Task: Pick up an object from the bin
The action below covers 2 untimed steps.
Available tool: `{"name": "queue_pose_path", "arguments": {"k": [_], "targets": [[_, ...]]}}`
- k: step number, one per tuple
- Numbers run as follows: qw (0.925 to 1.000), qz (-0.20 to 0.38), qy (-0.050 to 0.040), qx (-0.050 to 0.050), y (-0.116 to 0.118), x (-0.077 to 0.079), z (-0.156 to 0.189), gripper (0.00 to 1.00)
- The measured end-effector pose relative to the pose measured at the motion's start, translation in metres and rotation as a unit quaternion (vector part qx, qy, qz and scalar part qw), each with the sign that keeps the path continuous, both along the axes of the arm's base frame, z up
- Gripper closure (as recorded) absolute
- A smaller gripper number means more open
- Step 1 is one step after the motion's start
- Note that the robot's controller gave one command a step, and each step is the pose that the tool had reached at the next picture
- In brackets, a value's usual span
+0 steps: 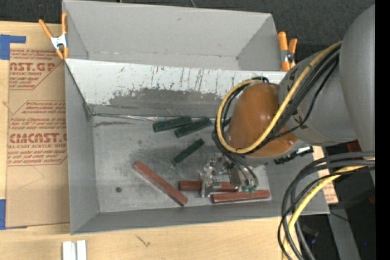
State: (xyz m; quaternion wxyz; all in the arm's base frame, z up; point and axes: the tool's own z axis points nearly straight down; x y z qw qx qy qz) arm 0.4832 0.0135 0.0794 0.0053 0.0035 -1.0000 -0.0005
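At bin [122, 149] front-right | gripper [220, 181] | directly over red-brown bars [256, 195]

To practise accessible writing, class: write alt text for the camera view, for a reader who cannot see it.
A robot arm reaches in from the right, its gripper low over a cluster of reddish-brown bars at the lower right of a grey metal bin. A longer reddish-brown bar lies to their left, and three dark green bars lie nearer the middle.
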Motion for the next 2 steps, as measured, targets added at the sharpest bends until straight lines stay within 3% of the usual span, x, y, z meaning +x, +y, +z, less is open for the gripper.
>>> {"name": "queue_pose_path", "arguments": {"k": [1, 2], "targets": [[0.9988, -0.049, -0.0060, 0.000, 0.017, 0.004, 0.035, 1.00], [1.0000, -0.007, -0.0056, 0.000, -0.021, -0.002, 0.125, 1.00]]}}
